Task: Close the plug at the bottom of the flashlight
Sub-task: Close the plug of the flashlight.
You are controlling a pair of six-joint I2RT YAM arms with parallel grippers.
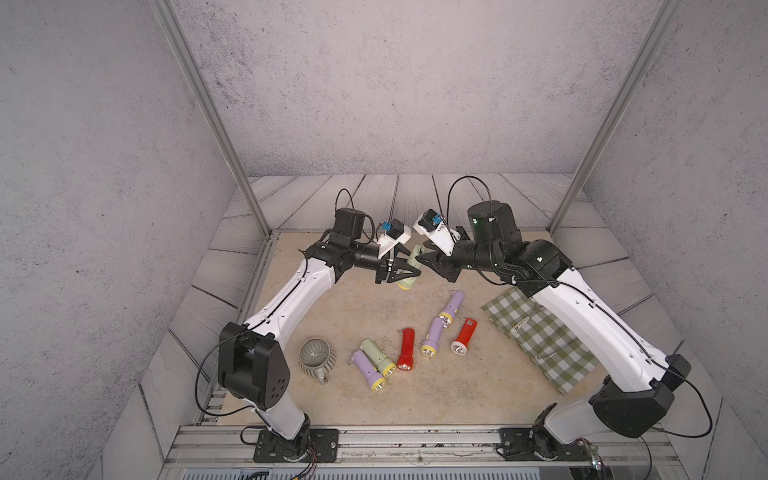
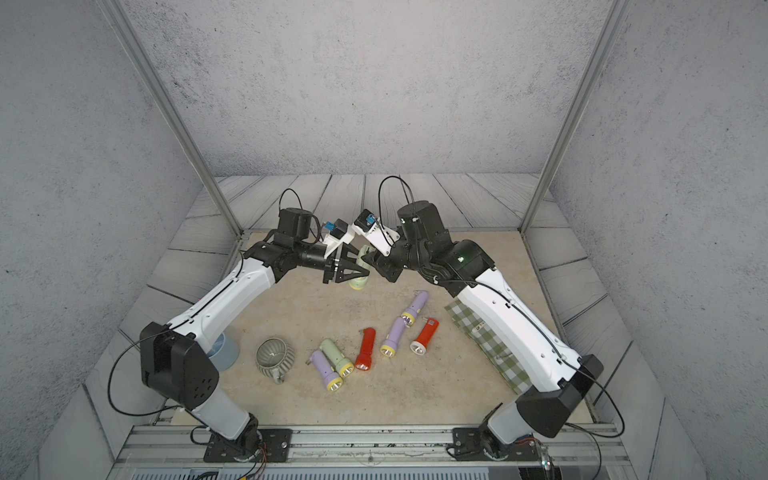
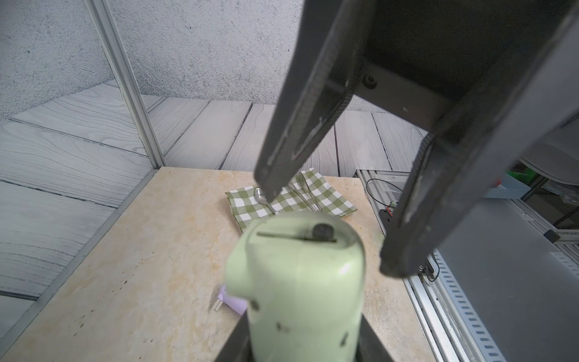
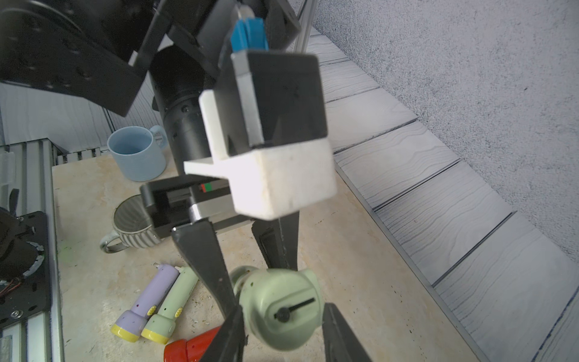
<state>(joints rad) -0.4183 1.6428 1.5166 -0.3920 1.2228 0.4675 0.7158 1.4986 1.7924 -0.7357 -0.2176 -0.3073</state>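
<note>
A pale green flashlight [image 1: 407, 284] [image 2: 358, 284] hangs above the table's far middle with its bottom end up. My left gripper [image 1: 411, 266] [image 3: 302, 348] is shut on its body. The flashlight's bottom end [image 4: 291, 310] [image 3: 297, 238] shows a flat cap with a slot and a small black knob, and no prongs stick out. My right gripper [image 1: 422, 257] [image 4: 285, 332] stands open, one finger on each side of that end. A narrow gap shows beside one fingertip [image 3: 394, 269].
Several purple, green and red flashlights [image 1: 406, 349] lie on the table's near middle. A grey ribbed mug [image 1: 316, 356] stands to their left, and a blue mug [image 2: 226, 351] sits behind the left arm. A green checked cloth [image 1: 540, 336] with cutlery lies at the right.
</note>
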